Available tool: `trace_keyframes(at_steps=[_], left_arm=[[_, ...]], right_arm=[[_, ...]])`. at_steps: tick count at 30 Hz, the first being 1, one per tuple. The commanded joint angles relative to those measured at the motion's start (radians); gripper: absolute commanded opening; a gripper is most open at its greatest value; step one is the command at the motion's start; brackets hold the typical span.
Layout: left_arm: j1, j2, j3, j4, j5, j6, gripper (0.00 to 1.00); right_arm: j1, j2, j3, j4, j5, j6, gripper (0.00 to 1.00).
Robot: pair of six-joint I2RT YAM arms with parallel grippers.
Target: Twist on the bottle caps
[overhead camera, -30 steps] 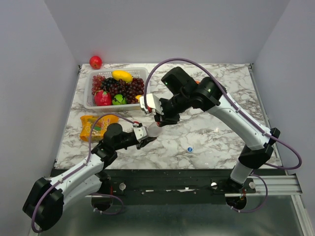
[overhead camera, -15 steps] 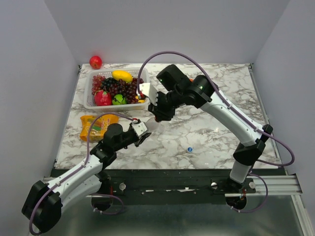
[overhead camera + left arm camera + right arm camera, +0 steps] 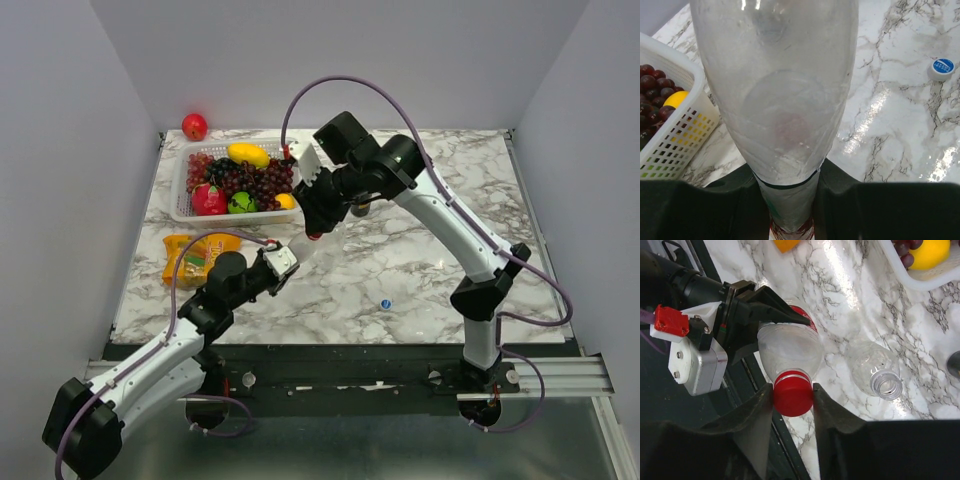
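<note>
Labelled bottle (image 3: 790, 351): held off the table (image 3: 440, 270), just off the basket's (image 3: 182, 205) near right corner
- Left gripper (image 3: 283, 263) is clamped around the bottle's lower body at the label band, fingers closed in tight on it
- Long axis runs from that grip up at a tilt. The neck leads, pointing away from the near table edge and past the basket's right end
- Red cap (image 3: 793, 393) sits against the mouth, just above the neck ring. Can't tell whether the threads have caught
- Right gripper (image 3: 315, 232) is pinched on the cap's rim, one finger each side, gap only as wide as the cap

Handling, my read:
- Bottle looks empty, so light. Thin clear wall is soft and would dent or twist under a hard squeeze. The low grip looks sensible, but the neck may wobble
- Cap is small, stiff and ridged. Take it by the rim and keep it square to the neck, or it cross-threads

Others:
- Plain bottle (image 3: 874, 371) stands upright on the table near the basket's near side, mouth open, no cap
- Blue cap (image 3: 385, 303) lies flat on the table, well apart from the basket, toward the near edge
</note>
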Motion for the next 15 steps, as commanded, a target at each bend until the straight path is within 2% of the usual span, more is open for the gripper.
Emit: trace_keyframes(at_steps=[1,4,8,9,10,11,13,15], left_arm=[[-0.002,0.0,0.045,-0.028,0.031,0.04,0.0],[-0.001,0.018,0.065,-0.083,0.104,0.052,0.0],[-0.001,0.046,0.129,-0.169,0.224,0.097,0.0],[0.001,0.05,0.146,-0.23,0.253,0.136,0.0],[0.002,0.053,0.166,-0.272,0.331,0.178,0.0],[0.002,0.061,0.204,-0.313,0.359,0.202,0.0],[0.002,0.067,0.238,-0.417,0.429,0.271,0.0],[0.002,0.084,0.286,-0.521,0.462,0.322,0.0]], right_arm=[[-0.008,-0.035,0.08,-0.095,-0.046,-0.02,0.59],[-0.01,-0.112,0.082,-0.074,-0.089,-0.092,0.73],[-0.01,-0.239,-0.038,-0.01,-0.118,-0.277,0.77],[-0.01,-0.282,-0.173,0.015,-0.126,-0.327,0.76],[-0.01,-0.358,-0.241,0.064,-0.131,-0.38,0.76],[-0.008,-0.406,-0.319,0.087,-0.138,-0.508,0.76],[-0.008,-0.526,-0.512,0.151,-0.16,-0.646,0.77],[-0.007,-0.586,-0.61,0.205,-0.154,-0.795,0.77]])
